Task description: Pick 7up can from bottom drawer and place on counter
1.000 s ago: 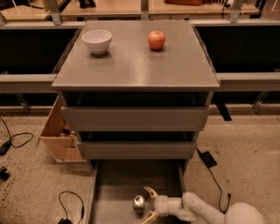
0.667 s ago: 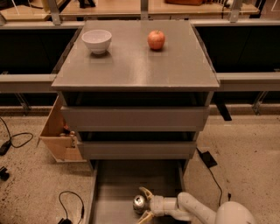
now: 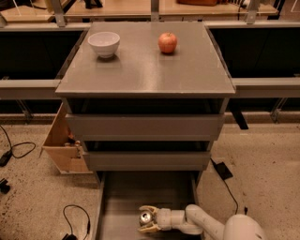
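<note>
The 7up can (image 3: pixel 146 217) stands on the grey floor of the open bottom drawer (image 3: pixel 122 197), near its front. My gripper (image 3: pixel 147 219) reaches in from the right on a white arm, and its fingers (image 3: pixel 149 209) sit on either side of the can, one behind it and one in front. The fingers are spread around the can. The counter (image 3: pixel 145 70) is the grey-brown cabinet top above, with a white bowl (image 3: pixel 103 43) and a red apple (image 3: pixel 167 42) on it.
Two shallower drawers (image 3: pixel 143 126) stick out slightly above the bottom one. A wooden box (image 3: pixel 63 140) stands left of the cabinet. Cables (image 3: pixel 75 218) lie on the speckled floor at both sides. A wooden tabletop (image 3: pixel 140 7) runs along the back.
My gripper has slid left along the drawer floor, and its fingers now straddle the can. The can has moved slightly left.
</note>
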